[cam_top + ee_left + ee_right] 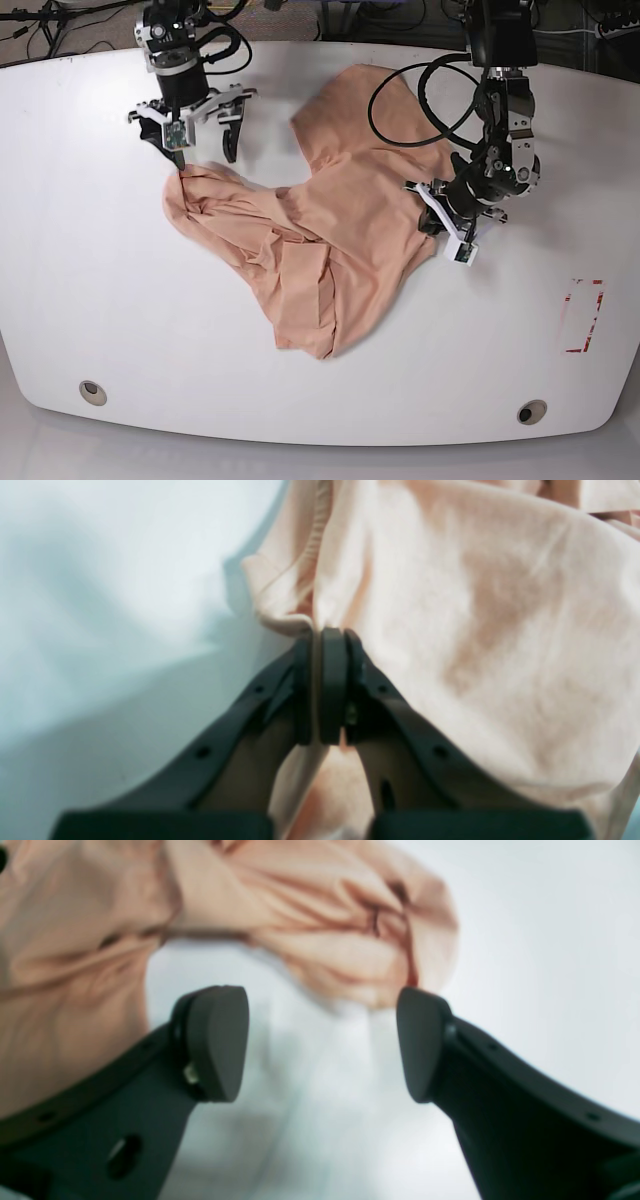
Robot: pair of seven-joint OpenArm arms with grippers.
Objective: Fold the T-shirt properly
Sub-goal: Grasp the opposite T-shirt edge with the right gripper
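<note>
The peach T-shirt (pixel 330 230) lies crumpled across the middle of the white table (pixel 90 290); no emblem shows. My left gripper (pixel 432 222), on the right in the base view, is shut on the shirt's right edge; the left wrist view shows a fold of cloth (pixel 450 630) pinched between the closed pads (pixel 316 680). My right gripper (pixel 205 150), on the left in the base view, is open and empty just above the shirt's bunched left corner (pixel 190 195). In the right wrist view its pads (pixel 220 1042) stand wide apart, with the bunched cloth (pixel 350 940) beyond them.
A red-outlined rectangle (pixel 583 315) is marked on the table at the right. Two round holes (pixel 92 391) (pixel 531 411) sit near the front edge. Cables (pixel 420 90) hang from the left arm over the shirt's far part.
</note>
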